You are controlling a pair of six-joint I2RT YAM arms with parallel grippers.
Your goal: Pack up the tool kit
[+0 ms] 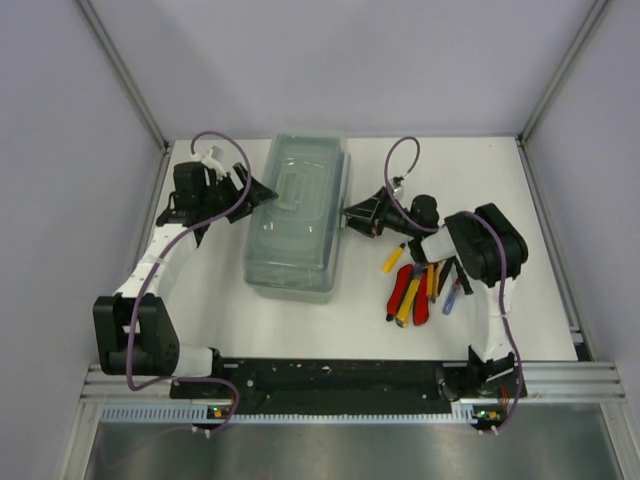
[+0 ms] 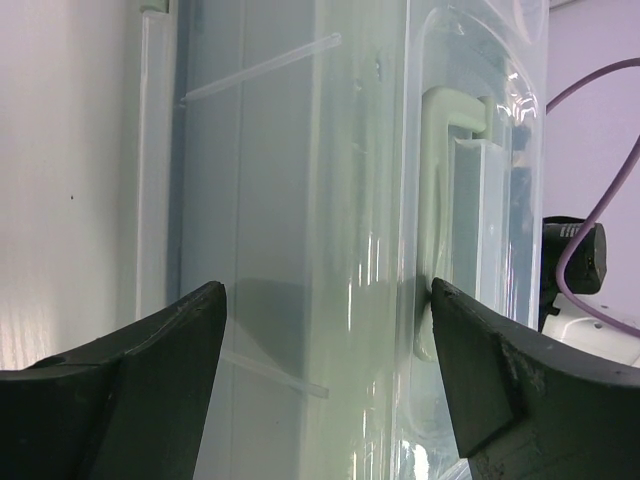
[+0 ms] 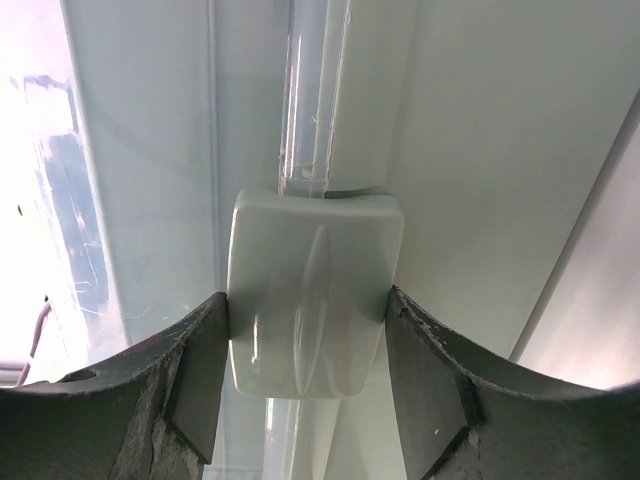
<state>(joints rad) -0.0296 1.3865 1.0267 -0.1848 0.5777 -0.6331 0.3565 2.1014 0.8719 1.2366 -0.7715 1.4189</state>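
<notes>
The translucent tool box (image 1: 295,215) lies closed in the middle of the table, its pale handle (image 1: 293,188) on the lid. My left gripper (image 1: 255,190) is open at the box's left side. In the left wrist view it (image 2: 328,300) straddles the lid's edge, with one fingertip (image 2: 470,340) touching the lid beside the handle (image 2: 445,110). My right gripper (image 1: 350,212) is at the box's right side. In the right wrist view it (image 3: 308,315) is shut on the box's pale latch (image 3: 310,260), with both fingers pressed against its sides.
A pile of loose tools (image 1: 415,290) with red, yellow and blue handles lies right of the box, under my right arm. A yellow-handled screwdriver (image 1: 394,257) lies at its left. Walls enclose the table on three sides.
</notes>
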